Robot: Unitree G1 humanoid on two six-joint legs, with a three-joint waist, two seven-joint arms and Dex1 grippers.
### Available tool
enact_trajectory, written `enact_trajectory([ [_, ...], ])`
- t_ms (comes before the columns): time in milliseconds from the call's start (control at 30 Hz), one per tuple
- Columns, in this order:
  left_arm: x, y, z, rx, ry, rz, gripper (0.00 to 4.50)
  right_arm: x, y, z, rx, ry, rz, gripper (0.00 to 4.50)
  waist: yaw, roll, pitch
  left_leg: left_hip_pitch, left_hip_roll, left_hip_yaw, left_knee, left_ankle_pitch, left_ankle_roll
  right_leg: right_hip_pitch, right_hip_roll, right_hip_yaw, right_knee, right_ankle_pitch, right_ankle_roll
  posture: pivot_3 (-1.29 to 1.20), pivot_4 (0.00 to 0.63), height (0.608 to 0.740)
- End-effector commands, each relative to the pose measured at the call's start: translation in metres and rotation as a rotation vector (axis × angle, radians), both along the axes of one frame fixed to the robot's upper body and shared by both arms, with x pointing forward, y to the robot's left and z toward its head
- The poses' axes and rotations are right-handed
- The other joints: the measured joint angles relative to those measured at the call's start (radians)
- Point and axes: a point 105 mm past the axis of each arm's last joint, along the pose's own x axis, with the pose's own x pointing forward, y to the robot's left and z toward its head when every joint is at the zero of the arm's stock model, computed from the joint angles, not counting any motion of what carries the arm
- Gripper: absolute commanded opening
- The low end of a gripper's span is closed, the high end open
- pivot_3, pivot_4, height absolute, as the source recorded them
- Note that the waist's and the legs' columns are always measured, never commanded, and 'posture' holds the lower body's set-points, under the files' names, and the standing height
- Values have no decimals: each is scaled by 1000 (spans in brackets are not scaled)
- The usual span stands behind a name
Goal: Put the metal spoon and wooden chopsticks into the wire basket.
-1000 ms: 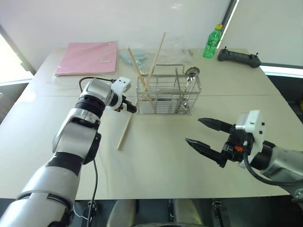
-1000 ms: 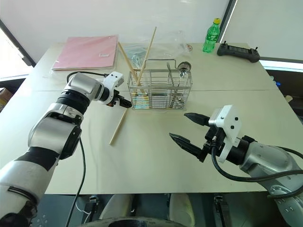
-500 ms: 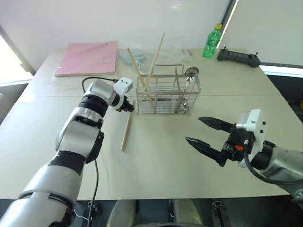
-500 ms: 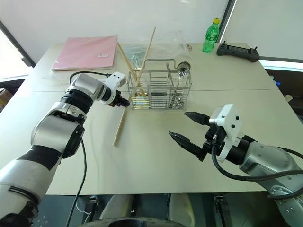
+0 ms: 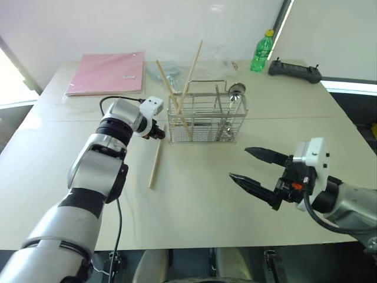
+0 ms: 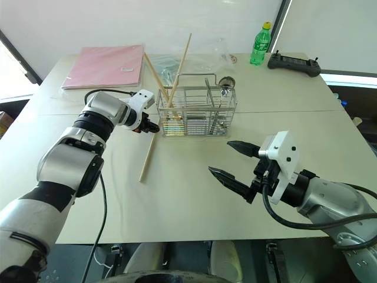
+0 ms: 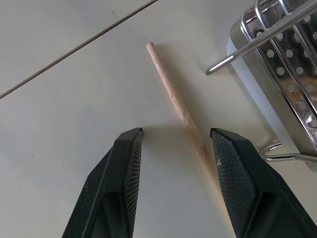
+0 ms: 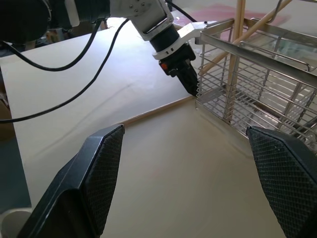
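You're facing pale beige worktop (image 5: 194,206), seam across middle, white wall (image 5: 118,23) behind, dark frame strip (image 5: 285,17) far right, bright daylight at left.

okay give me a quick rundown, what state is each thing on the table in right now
Wire basket: upright, two chopsticks and the metal spoon standing in it.
Loose chopstick: flat on the table.
Left tool: open, straddling that chopstick.
Right tool: open, empty.
Green bottle: upright, capped.

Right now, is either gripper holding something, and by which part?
Nothing is held. The left gripper stands open around the pale wooden chopstick lying on the table, near its end; the right gripper is open, empty.
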Motion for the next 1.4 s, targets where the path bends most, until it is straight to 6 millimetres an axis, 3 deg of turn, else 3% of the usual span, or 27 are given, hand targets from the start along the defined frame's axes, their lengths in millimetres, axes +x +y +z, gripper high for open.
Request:
enact_trajectory([
  [33,-1,12,-2,30,11,27,2305,-8,9,3,6,-27,42,4048,0,0,0,0,0,0,0,0,0,0,0,0,0,0,0,0,150,728],
  [500,-3,17,-18,93,18,10,2305,-7,12,4,36,-36,32,4048,0,1,-1,1,0,0,0,0,0,0,0,0,0,0,0,0,150,728],
  [633,-3,16,-19,88,16,6,1012,-7,11,5,38,-37,27,4048,1,1,-1,1,0,0,0,0,0,0,0,0,0,0,0,0,150,728],
  [1400,1,25,-18,81,-12,50,1012,1,7,10,33,-55,26,4048,1,1,-1,1,0,0,0,0,0,0,0,0,0,0,0,0,150,728],
])
